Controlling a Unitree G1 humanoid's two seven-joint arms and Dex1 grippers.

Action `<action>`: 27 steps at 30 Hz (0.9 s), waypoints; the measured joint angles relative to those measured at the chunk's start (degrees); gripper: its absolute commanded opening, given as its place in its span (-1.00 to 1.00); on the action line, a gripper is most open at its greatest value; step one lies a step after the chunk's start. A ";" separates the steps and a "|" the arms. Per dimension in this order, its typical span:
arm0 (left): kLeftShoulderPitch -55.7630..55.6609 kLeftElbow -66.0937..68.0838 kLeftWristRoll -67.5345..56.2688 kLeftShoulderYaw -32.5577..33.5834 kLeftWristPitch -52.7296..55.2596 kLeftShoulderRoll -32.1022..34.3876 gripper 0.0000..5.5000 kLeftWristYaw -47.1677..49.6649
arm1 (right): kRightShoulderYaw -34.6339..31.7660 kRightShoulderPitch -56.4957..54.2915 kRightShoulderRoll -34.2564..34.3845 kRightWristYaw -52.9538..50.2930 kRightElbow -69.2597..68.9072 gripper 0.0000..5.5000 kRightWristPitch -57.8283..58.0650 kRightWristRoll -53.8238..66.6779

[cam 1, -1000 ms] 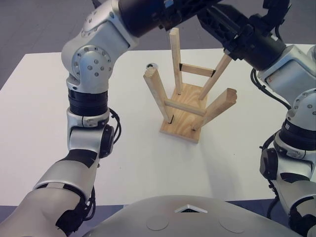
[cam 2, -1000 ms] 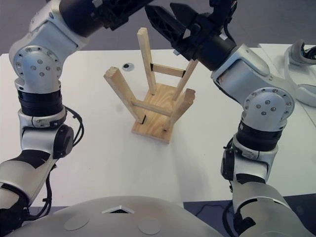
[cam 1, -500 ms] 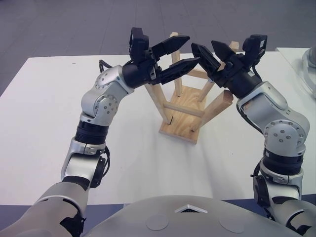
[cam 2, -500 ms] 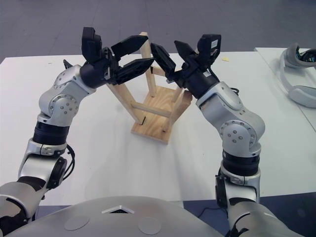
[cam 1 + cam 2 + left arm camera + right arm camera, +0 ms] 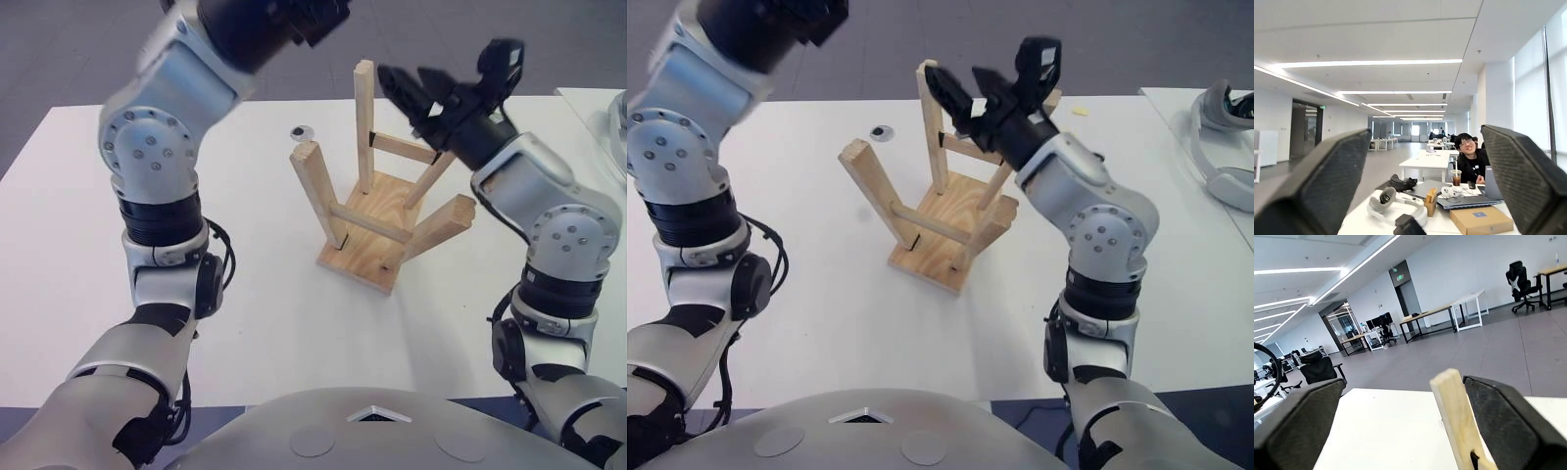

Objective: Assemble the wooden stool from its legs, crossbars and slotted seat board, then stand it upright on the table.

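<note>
while stool [image 5: 364,219] sits inverted, right pincer [image 5: 404,78] gapes

Left arm held high, left gripper [image 5: 1426,132] fingers spread wide; right gripper [image 5: 1404,382] held forward, fingers parted.

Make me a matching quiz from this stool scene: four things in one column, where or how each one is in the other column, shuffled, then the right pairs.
Things:
1 seat board
2 right gripper
3 left gripper
4 small dark disc

States:
A open, aimed away from the table
B lying on the table beyond the stool
C flat on the table, underside up
D open beside a leg, at its top end

Pairs: 1-C, 2-D, 3-A, 4-B
</note>
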 measured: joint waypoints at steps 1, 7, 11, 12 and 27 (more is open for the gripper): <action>-2.13 0.54 0.05 1.21 0.18 2.22 0.49 -0.53 | -1.00 -2.38 -0.11 -2.12 -1.86 0.65 0.60 2.09; -5.31 -0.94 -1.51 4.52 3.68 9.19 0.49 -1.42 | -2.69 -11.36 -1.54 -17.56 -9.32 0.65 0.46 21.56; 4.63 6.03 4.11 -1.61 1.61 4.58 0.49 -6.61 | 2.33 3.36 -1.72 -28.46 -15.10 0.65 -2.06 31.30; 8.58 9.25 6.09 -5.18 1.03 2.73 0.49 -9.32 | 4.01 11.28 -1.95 -28.86 -15.57 0.65 -1.91 30.78; 19.89 11.95 12.36 -16.77 -11.57 2.82 0.49 -23.23 | 3.89 17.14 -7.29 -22.13 -13.16 0.65 -8.44 20.77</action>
